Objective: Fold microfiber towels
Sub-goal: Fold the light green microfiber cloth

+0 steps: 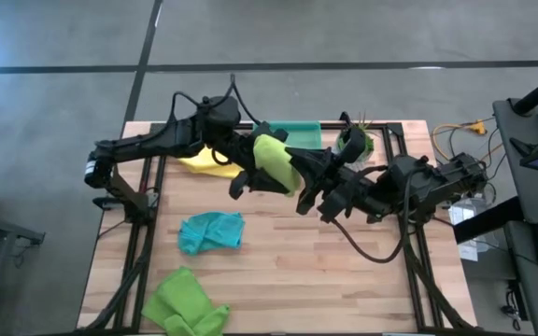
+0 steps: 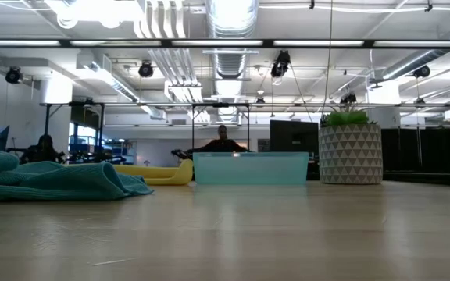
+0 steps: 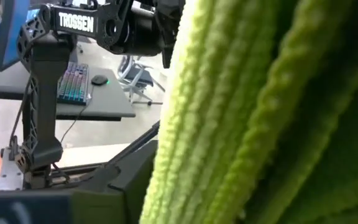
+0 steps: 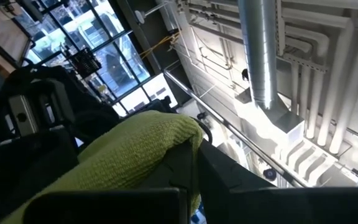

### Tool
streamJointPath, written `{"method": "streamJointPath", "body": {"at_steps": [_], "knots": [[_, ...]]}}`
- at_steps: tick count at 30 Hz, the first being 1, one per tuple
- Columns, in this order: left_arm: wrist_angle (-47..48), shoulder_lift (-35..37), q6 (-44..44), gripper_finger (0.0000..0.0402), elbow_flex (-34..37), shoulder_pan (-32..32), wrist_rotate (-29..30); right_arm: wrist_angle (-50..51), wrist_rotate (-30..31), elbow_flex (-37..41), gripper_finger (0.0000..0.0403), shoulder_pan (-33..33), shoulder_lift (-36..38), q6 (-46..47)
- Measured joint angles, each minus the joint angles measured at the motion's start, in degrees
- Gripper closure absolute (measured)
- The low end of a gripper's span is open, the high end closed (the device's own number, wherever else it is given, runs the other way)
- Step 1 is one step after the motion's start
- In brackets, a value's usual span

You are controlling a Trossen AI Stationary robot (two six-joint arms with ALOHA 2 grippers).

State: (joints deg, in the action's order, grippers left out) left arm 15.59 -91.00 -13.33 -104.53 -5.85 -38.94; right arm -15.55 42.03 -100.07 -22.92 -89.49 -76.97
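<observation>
A lime green towel [image 1: 274,159] is bunched up high above the table's middle, between my two grippers. It fills the right half of the left wrist view [image 3: 247,112] and hides that gripper's tips. My left gripper [image 1: 244,175] is at the towel's left side. My right gripper [image 1: 299,171] is at its right side, pointing upward and shut on it [image 4: 135,155]. A yellow towel [image 1: 202,164], a teal towel [image 1: 211,231] and a second lime green towel [image 1: 185,303] lie rumpled on the table. No gripper shows in the low view. My right gripper holds the lime green towel by a bunched fold [image 4: 173,134] that drapes over one dark finger [image 4: 229,180] and runs down between the two. The fingers slant upward from the table's right side. The towel is lifted clear of the table; which edge is held is hidden.
A translucent green tray [image 1: 297,131] stands at the far edge, also in the low view [image 2: 248,168]. A potted plant [image 1: 355,142] stands to its right. Bare wood [image 1: 325,271] lies at the near right. Desks and people show in the room beyond.
</observation>
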Motion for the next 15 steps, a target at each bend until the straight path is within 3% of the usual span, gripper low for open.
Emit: {"method": "streamJointPath", "body": {"at_steps": [12,15], "knots": [[4.4,0.7,2.1,0.0386,0.0,-0.3,0.0,0.4,5.1,0.0,0.0388,0.3,0.0,-0.1],[5.5,0.8,1.7,0.0392,0.0,-0.6,0.0,0.5,7.3,0.0,0.0373,0.3,0.1,0.7]]}}
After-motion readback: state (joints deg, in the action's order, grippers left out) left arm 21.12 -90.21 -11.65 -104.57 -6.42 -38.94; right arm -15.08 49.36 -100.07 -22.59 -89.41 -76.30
